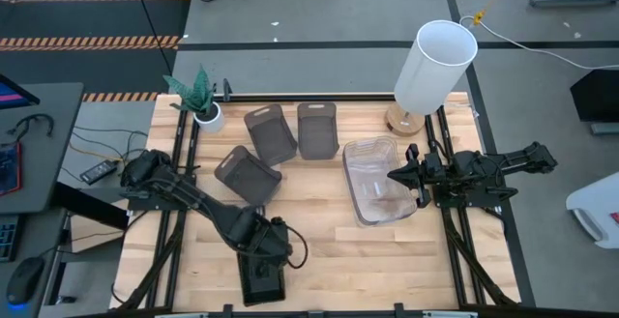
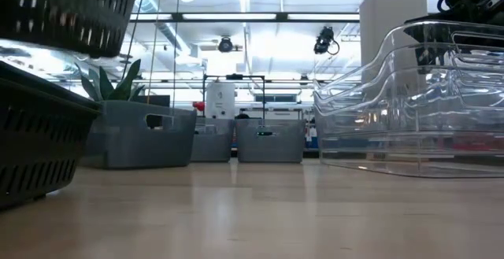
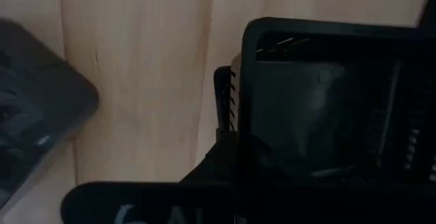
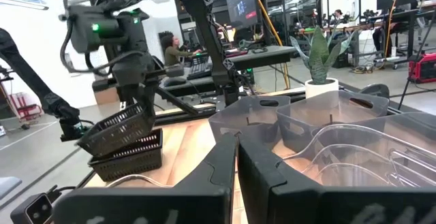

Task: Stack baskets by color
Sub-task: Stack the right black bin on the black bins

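Note:
My left gripper (image 1: 263,245) points down near the table's front edge, shut on a black mesh basket (image 4: 116,132) that is lifted and tilted above another black basket (image 4: 129,159) resting on its bottom on the table. Three smoky grey baskets (image 1: 250,175) (image 1: 271,132) (image 1: 317,130) stand on their bottoms toward the far left. Nested clear baskets (image 1: 377,178) sit right of centre. My right gripper (image 1: 395,175) is shut and level just above the clear stack's right rim, holding nothing. My left gripper holds the black basket by the rim of one short end wall (image 3: 240,108), one finger (image 3: 221,115) outside the wall and the other hidden inside. The fingers come from above, pointing down. The basket hangs clear of the one beneath, its free end (image 4: 82,142) tipped lower.
A tall white cylinder (image 1: 435,67) stands at the far right and a small potted plant (image 1: 203,110) at the far left. Bare wood lies in the middle front of the table (image 1: 368,260). A person (image 4: 170,47) sits beyond the table.

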Controlling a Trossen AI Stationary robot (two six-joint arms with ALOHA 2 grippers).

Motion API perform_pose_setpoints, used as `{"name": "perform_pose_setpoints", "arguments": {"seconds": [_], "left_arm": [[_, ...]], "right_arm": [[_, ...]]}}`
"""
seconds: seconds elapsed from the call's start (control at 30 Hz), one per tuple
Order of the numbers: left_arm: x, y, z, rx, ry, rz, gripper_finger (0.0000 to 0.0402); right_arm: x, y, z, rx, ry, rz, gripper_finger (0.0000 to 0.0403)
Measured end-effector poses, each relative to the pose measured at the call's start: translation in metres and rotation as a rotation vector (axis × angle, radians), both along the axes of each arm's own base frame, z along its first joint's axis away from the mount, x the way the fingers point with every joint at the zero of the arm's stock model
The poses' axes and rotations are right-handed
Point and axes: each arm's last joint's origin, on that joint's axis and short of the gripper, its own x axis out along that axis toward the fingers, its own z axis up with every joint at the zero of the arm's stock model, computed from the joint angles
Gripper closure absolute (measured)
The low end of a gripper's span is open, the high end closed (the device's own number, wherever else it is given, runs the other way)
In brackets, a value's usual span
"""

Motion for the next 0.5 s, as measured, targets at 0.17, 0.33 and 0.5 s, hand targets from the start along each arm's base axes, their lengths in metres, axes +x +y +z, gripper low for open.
{"name": "perform_pose_setpoints", "arguments": {"seconds": [0.17, 0.33, 0.5], "left_arm": [[-0.001, -0.01, -0.009, 0.021, 0.019, 0.022, 0.0393], [-0.003, -0.018, -0.015, 0.034, 0.023, 0.044, 0.0388], [-0.008, -0.028, -0.024, 0.063, 0.056, 0.039, 0.0351]], "right_arm": [[0.0, 0.0, 0.0, 0.0, 0.0, 0.0, 0.038], [0.0, 0.0, 0.0, 0.0, -0.001, 0.0, 0.038], [0.0, 0.0, 0.0, 0.001, -0.001, 0.0, 0.038]]}}
